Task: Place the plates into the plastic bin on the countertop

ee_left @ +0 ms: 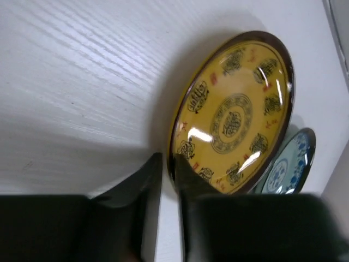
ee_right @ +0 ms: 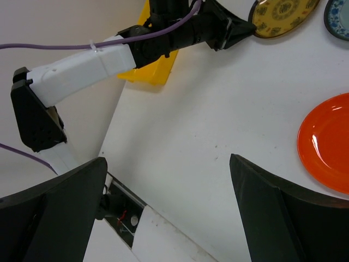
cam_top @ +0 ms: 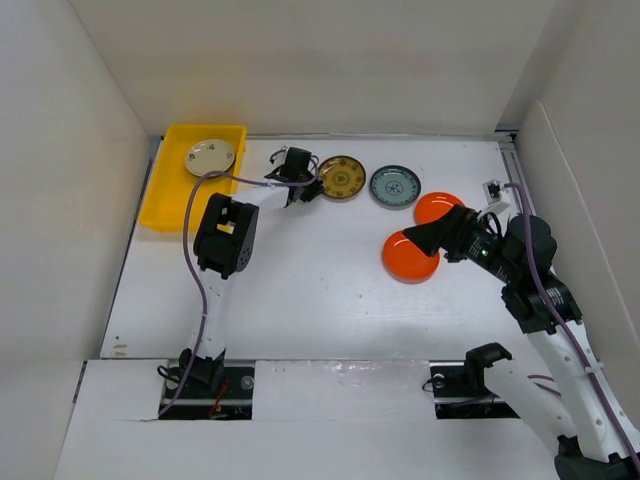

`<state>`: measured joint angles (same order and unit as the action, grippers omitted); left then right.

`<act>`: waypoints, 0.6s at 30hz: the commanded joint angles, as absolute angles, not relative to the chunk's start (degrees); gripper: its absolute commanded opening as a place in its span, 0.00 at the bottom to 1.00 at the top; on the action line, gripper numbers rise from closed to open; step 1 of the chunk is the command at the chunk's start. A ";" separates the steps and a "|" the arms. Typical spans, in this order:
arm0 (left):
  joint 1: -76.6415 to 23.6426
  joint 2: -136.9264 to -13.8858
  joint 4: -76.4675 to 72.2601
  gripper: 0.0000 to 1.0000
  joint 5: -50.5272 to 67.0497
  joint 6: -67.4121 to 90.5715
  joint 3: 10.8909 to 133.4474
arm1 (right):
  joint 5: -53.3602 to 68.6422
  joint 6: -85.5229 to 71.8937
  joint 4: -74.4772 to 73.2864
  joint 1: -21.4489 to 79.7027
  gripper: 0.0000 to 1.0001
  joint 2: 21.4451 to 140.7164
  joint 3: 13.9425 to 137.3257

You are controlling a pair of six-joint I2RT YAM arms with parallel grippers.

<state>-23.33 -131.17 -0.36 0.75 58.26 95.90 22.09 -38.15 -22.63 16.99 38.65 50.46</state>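
The yellow plastic bin (cam_top: 165,205) sits at the back left of the white countertop (cam_top: 310,290) with a cream plate (cam_top: 211,155) in it. My left gripper (cam_top: 308,186) is shut on the left rim of a brown-gold patterned plate (cam_top: 342,177), and the rim shows between the fingertips in the left wrist view (ee_left: 234,109). A teal-blue patterned plate (cam_top: 395,186) lies just right of it. Two orange plates (cam_top: 411,262) (cam_top: 432,203) lie further right, overlapping. My right gripper (cam_top: 420,235) is open and empty above them.
White side walls (cam_top: 60,200) enclose the countertop on the left, back and right. The left arm (ee_right: 98,60) stretches across the left half toward the brown-gold plate. In the right wrist view one orange plate (ee_right: 327,144) lies right of the open gripper (ee_right: 167,161).
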 commanded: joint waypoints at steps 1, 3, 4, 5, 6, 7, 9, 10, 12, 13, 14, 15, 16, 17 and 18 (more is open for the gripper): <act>-22.50 -132.80 6.59 0.04 -0.79 59.68 97.03 | 20.83 -36.91 -22.23 17.58 1.00 38.23 52.38; -21.10 -131.32 5.98 0.00 -0.27 59.68 95.98 | 20.22 -36.39 -22.24 17.58 1.00 38.23 52.38; -20.57 -130.00 5.02 0.00 -0.87 60.20 94.67 | 20.21 -36.39 -22.24 17.58 1.00 38.23 52.38; -20.04 -126.77 5.01 0.00 -1.75 60.21 94.14 | 20.21 -35.78 -22.24 17.58 1.00 38.23 52.38; -18.30 -125.00 5.01 0.00 -3.58 60.21 94.13 | 19.69 -35.77 -22.24 17.58 1.00 38.23 52.38; -17.15 -123.33 5.01 0.00 -4.30 60.21 93.52 | 19.69 -35.77 -22.24 17.58 1.00 38.23 52.38; -12.69 -119.98 7.28 0.00 -4.83 59.33 95.00 | 19.69 -35.25 -22.24 17.58 1.00 38.23 52.38; -10.83 -119.45 8.34 0.00 -4.22 58.80 97.27 | 20.21 -35.24 -22.24 17.58 1.00 38.23 52.38; -7.40 -118.13 11.41 0.00 -3.70 57.66 99.57 | 20.21 -35.24 -22.24 17.58 1.00 38.23 52.38; -3.99 -118.13 12.03 0.00 -3.17 56.87 100.28 | 20.21 -35.24 -22.24 17.58 1.00 38.23 51.77; -2.22 -117.43 12.65 0.00 -2.29 56.34 100.81 | 20.21 -35.24 -22.24 17.58 1.00 38.23 51.77; -0.46 -117.42 12.66 0.00 -1.24 56.34 101.77 | 20.21 -35.24 -21.71 17.58 1.00 38.23 51.16; 2.95 -117.42 13.79 0.00 -0.01 55.73 102.47 | 20.82 -35.24 -21.10 17.58 1.00 38.23 51.15; 4.38 -117.94 14.58 0.00 2.00 55.11 103.35 | 20.83 -35.24 -21.09 17.58 1.00 38.23 51.15; 5.70 -117.95 15.20 0.00 2.63 54.41 105.62 | 21.61 -35.24 -20.40 17.58 1.00 38.84 51.15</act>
<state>2.04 -122.28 11.68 0.01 56.99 100.92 20.82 -36.21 -23.49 16.99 38.68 50.48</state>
